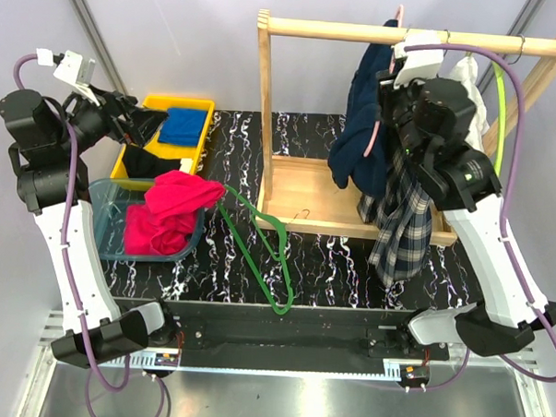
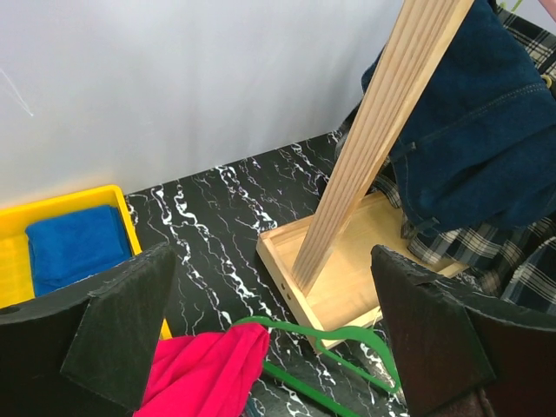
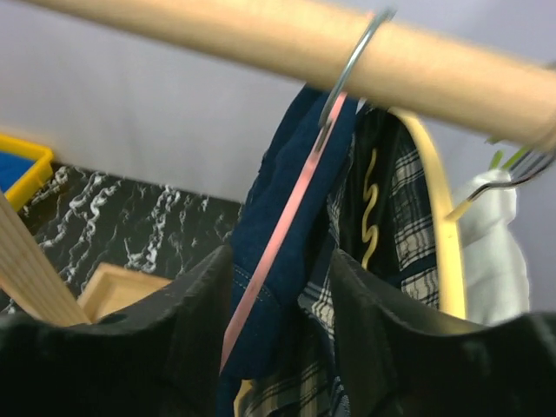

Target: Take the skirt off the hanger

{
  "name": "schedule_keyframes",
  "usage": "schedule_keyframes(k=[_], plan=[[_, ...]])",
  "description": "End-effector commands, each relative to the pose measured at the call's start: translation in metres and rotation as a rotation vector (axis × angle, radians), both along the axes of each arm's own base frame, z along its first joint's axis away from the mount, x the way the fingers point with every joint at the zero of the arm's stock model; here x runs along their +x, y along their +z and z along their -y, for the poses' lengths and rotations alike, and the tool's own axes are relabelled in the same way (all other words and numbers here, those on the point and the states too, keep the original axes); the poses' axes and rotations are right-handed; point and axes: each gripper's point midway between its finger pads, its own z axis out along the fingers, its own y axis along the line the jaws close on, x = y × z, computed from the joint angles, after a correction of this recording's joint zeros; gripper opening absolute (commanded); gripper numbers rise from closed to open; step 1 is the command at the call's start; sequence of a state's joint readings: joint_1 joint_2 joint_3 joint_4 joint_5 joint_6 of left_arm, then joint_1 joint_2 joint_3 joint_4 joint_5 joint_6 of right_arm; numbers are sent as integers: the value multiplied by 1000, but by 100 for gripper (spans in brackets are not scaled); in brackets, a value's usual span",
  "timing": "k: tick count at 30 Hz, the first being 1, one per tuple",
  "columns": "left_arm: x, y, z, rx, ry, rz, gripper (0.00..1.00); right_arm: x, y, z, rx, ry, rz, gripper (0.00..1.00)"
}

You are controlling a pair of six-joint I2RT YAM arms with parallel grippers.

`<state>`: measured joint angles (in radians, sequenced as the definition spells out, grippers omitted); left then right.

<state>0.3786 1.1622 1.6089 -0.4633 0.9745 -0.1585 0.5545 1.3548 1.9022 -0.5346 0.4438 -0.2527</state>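
The navy plaid skirt (image 1: 402,223) hangs from the wooden rail (image 1: 360,30), its hem reaching past the rack base. In the right wrist view the skirt (image 3: 404,191) hangs on the cream hanger (image 3: 443,234), whose wavy bar (image 3: 372,200) shows against the cloth. My right gripper (image 1: 389,79) is up near the rail. In its own view the right gripper (image 3: 282,261) is open, and the navy denim garment (image 3: 287,217) on the pink hanger (image 3: 278,234) and some plaid cloth lie in the gap. My left gripper (image 1: 148,124) is open and empty over the bins; its own view (image 2: 278,347) looks toward the rack.
A white garment (image 1: 468,78) and a lime hanger (image 1: 498,98) hang at the rail's right end. The wooden rack base (image 1: 306,205) sits on the marble table. A green hanger (image 1: 258,245) lies beside a clear bin with red cloth (image 1: 172,208). A yellow bin (image 1: 133,156) holds blue cloth.
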Motion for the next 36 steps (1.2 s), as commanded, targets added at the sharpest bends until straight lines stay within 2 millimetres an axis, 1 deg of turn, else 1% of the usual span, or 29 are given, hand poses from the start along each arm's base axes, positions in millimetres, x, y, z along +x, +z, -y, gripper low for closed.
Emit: schedule_keyframes(k=[1,2,3,4,7,10,11,12,13,15,17,19,20,22,23,24,26,27,28,29,31,32,36], plan=[[-11,12,8,38,-33,79,99,-7,3,4,124,-16,4,66],[-11,10,8,36,-34,75,99,-9,11,4,149,-18,13,71],[-11,10,9,34,-38,73,99,-5,7,3,166,-31,-8,73],[-11,11,9,34,-41,73,99,-5,9,3,179,-29,-5,73],[-12,12,9,39,-41,80,99,-3,15,-1,193,-19,2,70],[-13,11,9,45,-39,85,99,8,13,2,159,-58,14,66],[-13,10,9,44,-39,82,99,13,11,2,146,-67,16,66],[-13,10,9,45,-39,83,99,18,13,2,142,-65,33,66],[-13,10,9,45,-37,83,99,24,12,8,145,-82,33,65],[-13,12,8,47,-33,87,99,38,2,8,165,-80,9,63],[-14,14,9,51,-30,95,99,49,-11,14,175,-98,-16,63],[-15,16,9,56,-28,102,99,55,-22,15,191,-99,-41,62],[-16,17,9,59,-29,107,99,58,-26,20,195,-110,-49,63],[-17,18,9,62,-29,109,99,61,-32,20,207,-107,-65,62],[-17,19,10,63,-29,113,99,62,-32,20,214,-101,-64,59],[-17,19,9,64,-28,113,99,61,-32,20,220,-103,-65,53],[-17,20,10,64,-29,115,99,59,-27,19,228,-89,-54,36],[-17,18,9,62,-31,111,99,58,-24,18,230,-81,-46,15],[-16,18,9,61,-31,110,99,57,-21,19,228,-78,-37,0],[-16,17,9,60,-33,107,99,52,-9,19,231,-64,1,0],[-16,15,9,58,-30,103,99,47,0,20,213,-46,42,0],[-16,15,9,58,-33,101,99,42,11,23,196,-40,79,0],[-14,14,9,50,-36,94,99,34,31,28,125,-31,135,0]])
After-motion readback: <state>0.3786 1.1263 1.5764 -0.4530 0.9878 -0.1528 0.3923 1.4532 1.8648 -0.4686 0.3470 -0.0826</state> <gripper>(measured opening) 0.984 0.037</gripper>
